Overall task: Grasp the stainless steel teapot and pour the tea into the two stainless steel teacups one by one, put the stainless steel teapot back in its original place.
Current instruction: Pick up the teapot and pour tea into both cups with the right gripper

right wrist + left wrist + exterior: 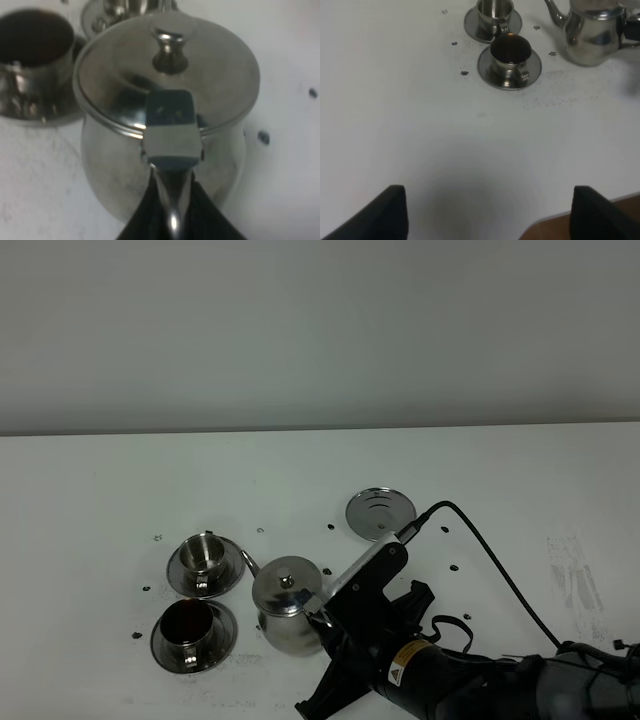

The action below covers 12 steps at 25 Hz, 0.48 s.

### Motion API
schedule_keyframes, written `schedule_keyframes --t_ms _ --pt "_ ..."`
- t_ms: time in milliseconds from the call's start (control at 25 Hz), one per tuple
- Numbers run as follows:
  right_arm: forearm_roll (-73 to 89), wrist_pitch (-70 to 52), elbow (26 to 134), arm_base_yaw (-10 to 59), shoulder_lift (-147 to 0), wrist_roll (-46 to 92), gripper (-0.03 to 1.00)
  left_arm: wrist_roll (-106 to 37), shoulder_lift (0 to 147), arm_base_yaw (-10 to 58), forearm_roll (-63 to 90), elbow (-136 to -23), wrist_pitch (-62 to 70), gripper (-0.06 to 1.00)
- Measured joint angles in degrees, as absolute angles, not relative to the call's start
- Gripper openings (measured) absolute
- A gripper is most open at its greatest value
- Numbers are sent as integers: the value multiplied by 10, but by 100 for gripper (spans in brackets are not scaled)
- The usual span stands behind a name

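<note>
The right hand is clamped tight on the loop handle of the stainless steel teapot, and the pot stands upright right at its fingertips. Past the pot from that hand sit the dark-filled teacup and the second teacup, shiny inside. The coaster lies off to the hand's side, apart from the pot. The left hand hangs over the desk, fingers apart, both cups well ahead of it.
</note>
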State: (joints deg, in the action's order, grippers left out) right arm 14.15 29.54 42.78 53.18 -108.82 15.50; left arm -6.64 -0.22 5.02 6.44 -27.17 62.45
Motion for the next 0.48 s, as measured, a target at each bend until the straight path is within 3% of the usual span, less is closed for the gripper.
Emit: schedule_keyframes --t_ms 480 --pt "151 96 538 502 -1044 264 5 -66 -2 50 64 -272 625 66"
